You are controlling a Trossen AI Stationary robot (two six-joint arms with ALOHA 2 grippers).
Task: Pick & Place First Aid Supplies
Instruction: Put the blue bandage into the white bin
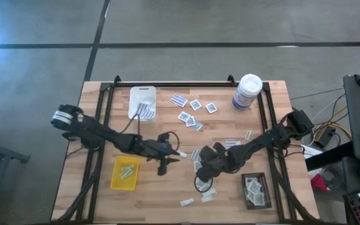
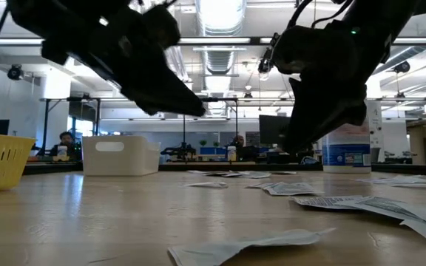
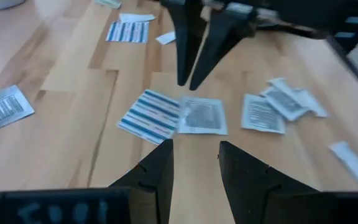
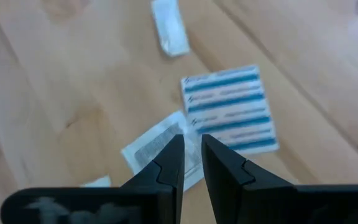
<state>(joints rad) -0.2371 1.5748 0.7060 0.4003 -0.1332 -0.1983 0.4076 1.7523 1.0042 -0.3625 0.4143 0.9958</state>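
Both grippers mid-table: right gripper over packets, left gripper adjacent.

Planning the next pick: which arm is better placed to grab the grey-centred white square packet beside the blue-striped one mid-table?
Right, probably. The right gripper hangs directly over the grey-centred white square packet, fingers nearly closed. The left gripper is open but farther back.
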